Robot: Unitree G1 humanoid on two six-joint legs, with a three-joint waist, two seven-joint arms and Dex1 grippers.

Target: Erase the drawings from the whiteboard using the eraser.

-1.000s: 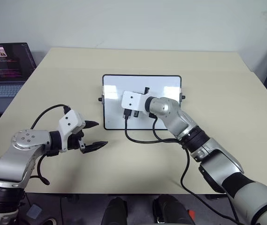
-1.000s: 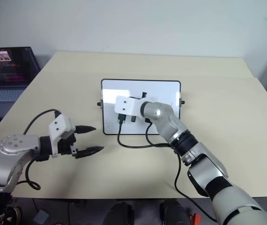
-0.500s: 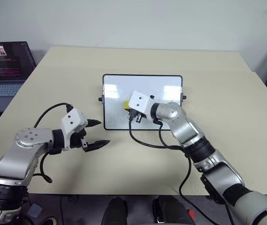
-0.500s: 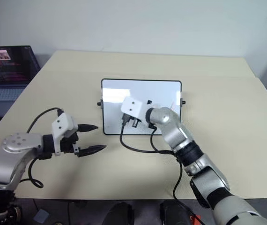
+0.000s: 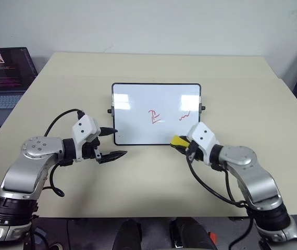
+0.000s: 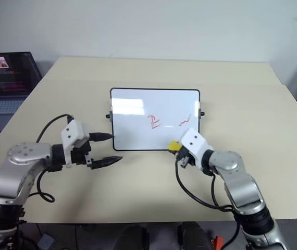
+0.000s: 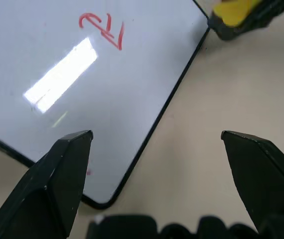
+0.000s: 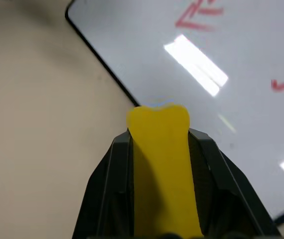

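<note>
A: Two red drawings point(image 5: 155, 116) show on the whiteboard point(image 5: 133, 109) now, a boxy squiggle and a wavy line point(image 5: 184, 116) to its right; neither reads as a letter or word. The laptop point(image 5: 5, 70) at the far left has lit text too small to read.

B: What changed since a second ago?

A: The right hand point(image 5: 181, 142) lay over the middle of the board then, hiding the marks. It has drawn back off it to the bench point(image 5: 232, 88), at the board's near edge.

B: And its grip?

A: Clamped tight on the eraser point(image 5: 178, 140), the yellow block poking out between the fingers point(image 8: 111, 194), its tip over the frame.

B: The left hand point(image 5: 110, 143)?

A: Empty, fingers point(image 7: 62, 174) spread wide, hovering at the board's near left corner, much where it was
</note>
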